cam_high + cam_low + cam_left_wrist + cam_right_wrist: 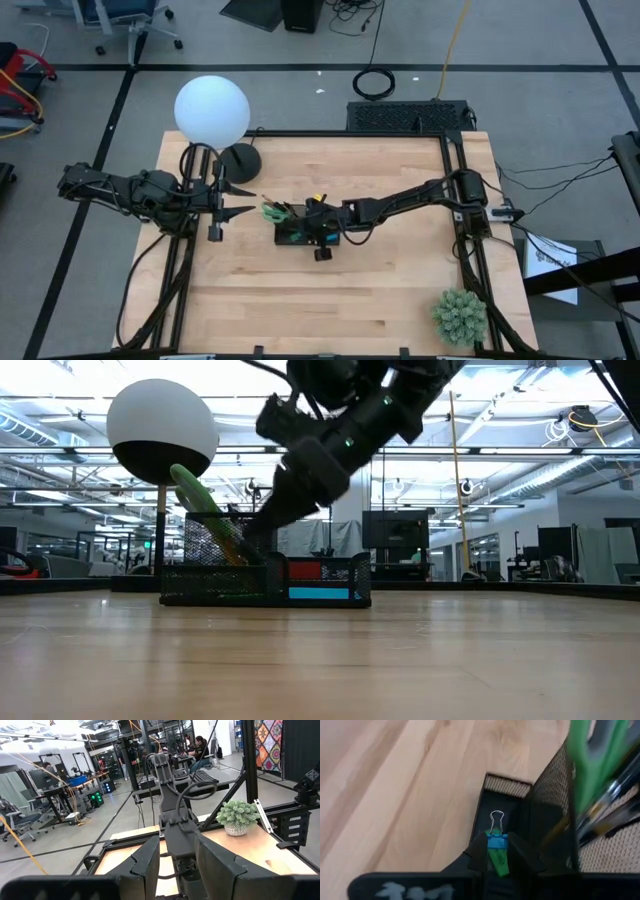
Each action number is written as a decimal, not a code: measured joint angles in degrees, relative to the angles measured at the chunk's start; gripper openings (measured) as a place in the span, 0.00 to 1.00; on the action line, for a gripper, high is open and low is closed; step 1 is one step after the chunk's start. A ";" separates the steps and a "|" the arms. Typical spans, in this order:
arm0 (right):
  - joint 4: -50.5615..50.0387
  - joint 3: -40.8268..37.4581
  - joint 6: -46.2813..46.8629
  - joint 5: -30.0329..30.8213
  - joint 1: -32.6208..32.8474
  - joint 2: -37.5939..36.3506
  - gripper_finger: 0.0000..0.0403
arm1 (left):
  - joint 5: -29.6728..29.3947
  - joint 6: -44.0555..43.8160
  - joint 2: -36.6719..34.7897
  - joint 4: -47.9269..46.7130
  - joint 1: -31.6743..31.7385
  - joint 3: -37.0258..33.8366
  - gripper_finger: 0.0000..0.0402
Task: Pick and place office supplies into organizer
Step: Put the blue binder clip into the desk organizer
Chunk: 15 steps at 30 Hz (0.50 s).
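Note:
The black mesh organizer (298,234) stands mid-table. Green-handled scissors (585,765) and dark pens (615,795) stick upright in its taller compartment (215,545). My right gripper (496,851) reaches in from the table's right, slanting down over the organizer's low compartment (495,795). It is shut on a small blue binder clip (497,842) that has a green piece (499,864) behind it. My left gripper (238,200) waits open and level at the table's left, beside the lamp base, with nothing in it. My right gripper pinches the binder clip's blue body (497,840) between its two fingers (477,854). The clip's wire loop (496,819) sticks out ahead of the fingertips, over the low compartment. The green piece lies in the low compartment, beneath the fingers. I cannot tell whether the clip touches the organizer.
A lamp with a white globe (211,110) and a round black base (240,158) stands at the far left. A green potted plant (460,315) sits at the near right corner. Bare wood lies along the table's near side (300,310).

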 joint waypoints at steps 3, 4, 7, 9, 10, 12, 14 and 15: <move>2.46 -1.88 0.78 -0.03 -0.77 0.05 0.10 | 0.00 0.15 0.00 0.00 0.00 0.00 0.33; 3.04 -2.33 1.17 -0.01 -1.05 0.05 0.10 | 0.00 0.20 0.00 0.00 0.00 0.00 0.33; 3.43 -3.03 1.68 -0.08 -1.51 0.05 0.10 | 0.00 0.32 0.00 0.00 0.02 0.00 0.33; 3.58 -3.06 1.70 -0.09 -1.51 0.05 0.10 | 0.00 0.37 0.00 0.02 0.00 0.00 0.33; 3.85 -3.06 1.70 -0.10 -1.49 0.05 0.10 | 0.00 0.40 0.00 0.07 0.00 0.00 0.33; 4.49 -3.06 1.70 -0.16 -1.49 0.05 0.10 | 0.00 0.40 0.00 0.38 0.02 0.00 0.33; 5.43 -3.07 1.70 -0.20 -1.47 0.05 0.10 | 0.00 0.40 0.00 0.46 0.00 0.00 0.33; 5.76 -3.09 1.72 -0.20 -1.47 0.05 0.10 | 0.00 0.40 0.00 0.48 0.00 0.00 0.33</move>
